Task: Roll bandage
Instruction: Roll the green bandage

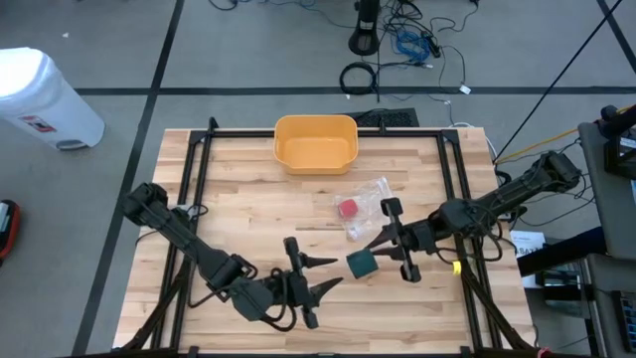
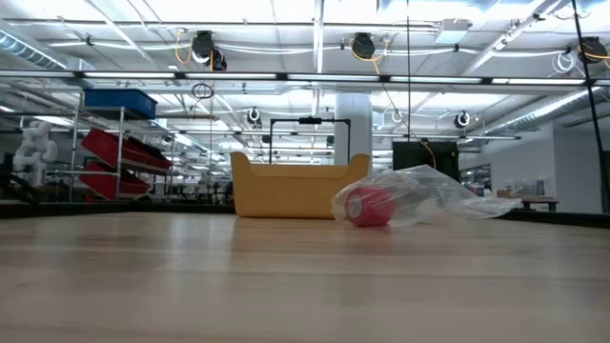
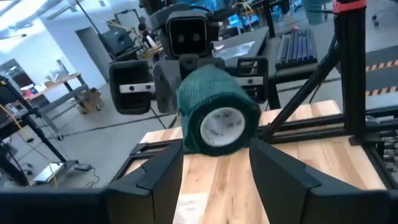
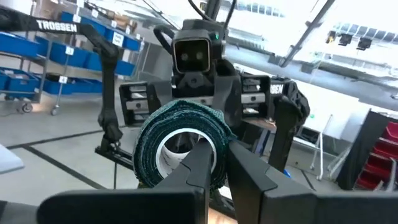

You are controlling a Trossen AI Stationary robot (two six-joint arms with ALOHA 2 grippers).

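Bandage roll, green, up off table, pinched at its edge by right gripper, fingers closed on roll wall. Left gripper facing it, just beside roll, fingers spread apart, nothing between them. Yellow tub at far edge of table. Clear plastic bag with red roll inside, lying between tub and grippers.

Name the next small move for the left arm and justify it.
Probably ease the left tool forward so its open fingers straddle the bandage roll. The right tool is shut on the roll's wall, holding it above the table facing the left arm, and the roll sits just beyond the left fingertips.
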